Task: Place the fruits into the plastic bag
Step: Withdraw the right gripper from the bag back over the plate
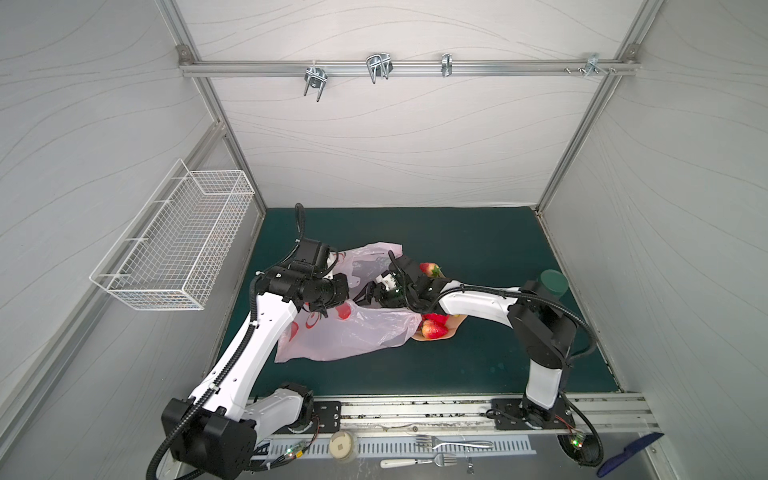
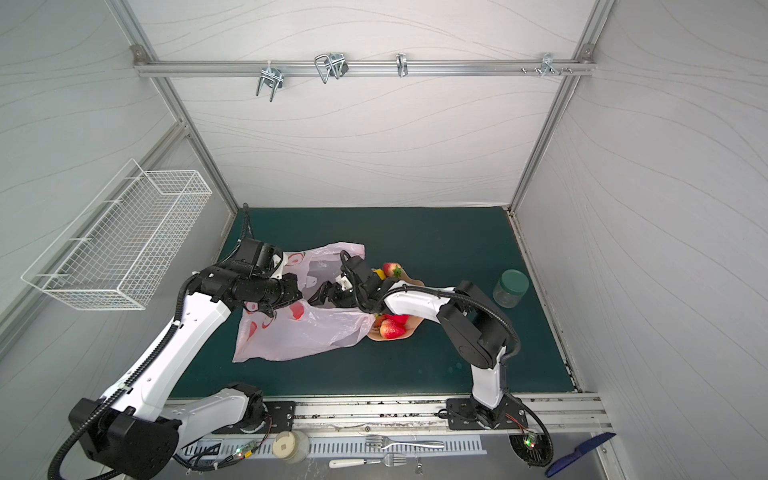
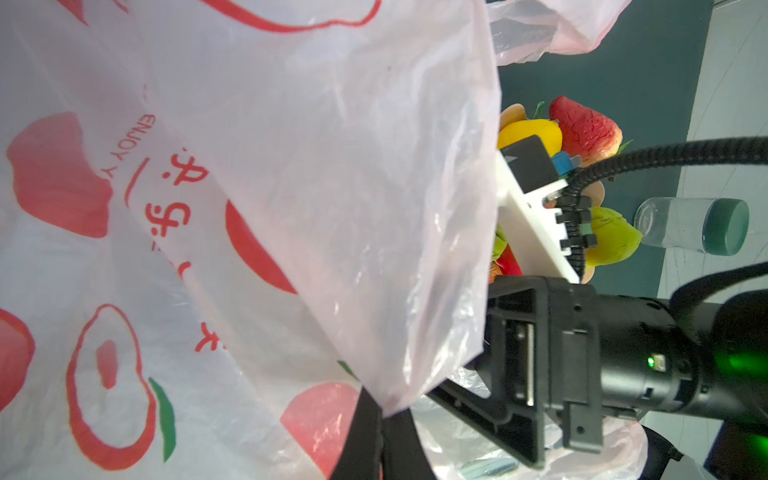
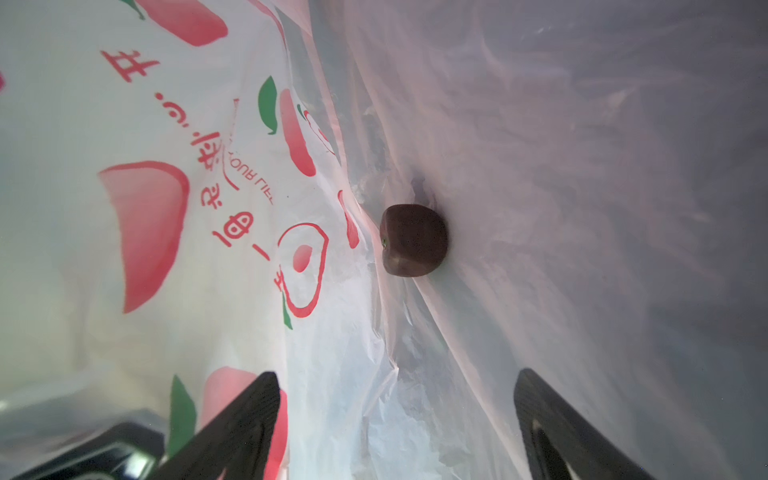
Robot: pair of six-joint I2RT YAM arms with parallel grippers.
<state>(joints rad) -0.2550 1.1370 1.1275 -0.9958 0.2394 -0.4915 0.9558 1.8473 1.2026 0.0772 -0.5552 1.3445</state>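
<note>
Pinching the pink bag [image 1: 353, 332] at its edge, the left pincer [image 3: 376, 440] is clamped on the plastic, while the right pincer [image 4: 397, 374] is reaching inside with its fingers wide apart. A dark purple fruit [image 4: 413, 240] is lying loose in the bag, and strawberries [image 1: 434, 328] are sitting in the bowl [image 1: 440, 337] just beside it on the surface [image 1: 478, 249].

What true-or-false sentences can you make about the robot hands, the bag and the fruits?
The dark purple fruit lies inside the plastic bag. True.
The right hand is shut tight. False: it is open and holds nothing.
The left hand is shut on the plastic bag. True.
The jar is inside the bag. False: it stands on the mat, apart from the bag.
The bowl is empty. False: a strawberry lies in it.
</note>
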